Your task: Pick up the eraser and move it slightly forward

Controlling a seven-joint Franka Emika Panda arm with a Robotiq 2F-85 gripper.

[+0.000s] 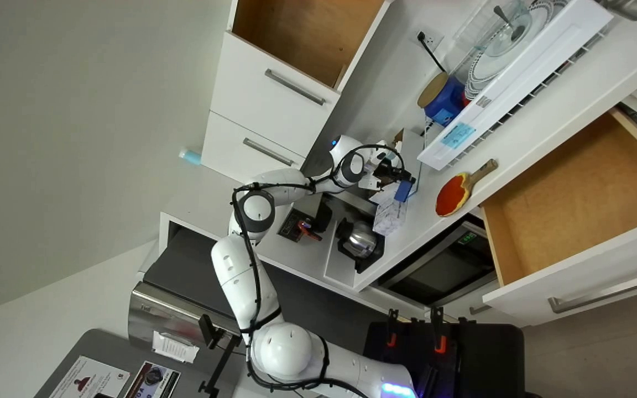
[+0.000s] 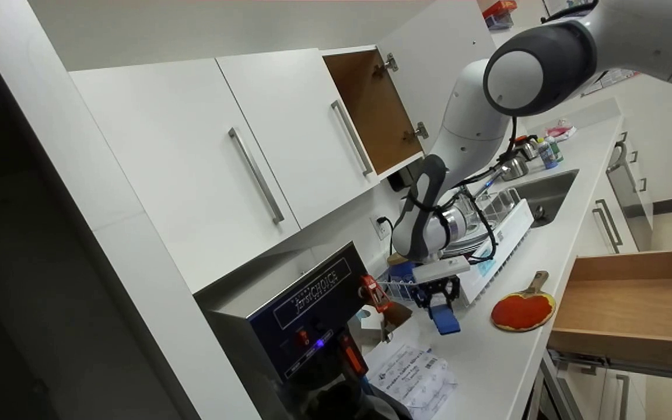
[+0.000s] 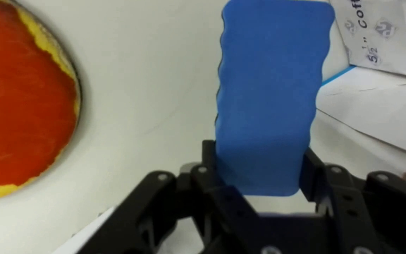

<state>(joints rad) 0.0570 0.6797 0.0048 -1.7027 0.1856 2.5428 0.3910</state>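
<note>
The eraser is a blue block with wavy long sides; it fills the upper middle of the wrist view (image 3: 271,88). My gripper (image 3: 259,165) is shut on it, with one black finger against each long side near its lower end. The eraser also shows in both exterior views (image 1: 403,190) (image 2: 445,319), pointing out and down from the gripper (image 2: 436,296). It appears to be off the white counter (image 2: 482,350), but I cannot tell how high.
A round red and yellow paddle (image 2: 524,312) lies near the counter's front edge. A coffee filter package (image 2: 412,373) and a coffee maker (image 2: 312,309) stand on one side, a white dish rack (image 2: 499,248) on the other. A drawer (image 1: 578,204) below the counter is open.
</note>
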